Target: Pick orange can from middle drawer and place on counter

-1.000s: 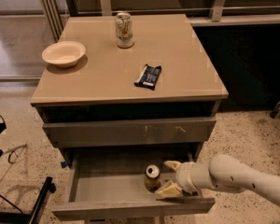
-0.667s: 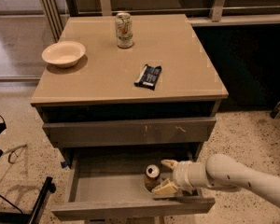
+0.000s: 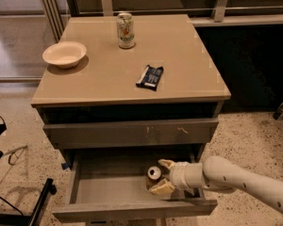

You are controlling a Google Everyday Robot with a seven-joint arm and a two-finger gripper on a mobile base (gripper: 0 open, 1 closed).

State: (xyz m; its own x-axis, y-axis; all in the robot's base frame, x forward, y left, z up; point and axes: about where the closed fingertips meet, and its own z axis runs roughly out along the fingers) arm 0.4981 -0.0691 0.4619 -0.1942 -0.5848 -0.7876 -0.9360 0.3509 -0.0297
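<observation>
**Pincer straddles the can in the open drawer**

The arm (image 3: 247, 182) comes in from the lower right corner of the frame. It is a thick, pale, tube-shaped limb that slopes up and to the left into the drawer (image 3: 108, 188). Its wrist lies almost level, low over the right half of the drawer floor, with a ribbed white collar just behind the pincer (image 3: 156, 176).

The pincer points left with its two tan fingers (image 3: 162, 188) spread apart. One finger sits at the far side of the can (image 3: 153, 173) and the other at the near side, so the can stands in the gap between them. Whether either finger touches the can cannot be told.

The can stands upright on the drawer floor, right of centre, with its silver top facing up. The drawer is pulled out toward the bottom of the frame, and its plain grey front runs along the lower edge. Above it sits a shut drawer front (image 3: 132, 133) bearing small orange marks.

On the counter (image 3: 104, 86), in the upper half of the frame:
- A cream bowl (image 3: 64, 54) sits at the left.
- A taller white-and-green can (image 3: 125, 30) stands upright near the far edge.
- A dark packet (image 3: 150, 76) lies flat right of centre.

All three are well apart from one another.
</observation>
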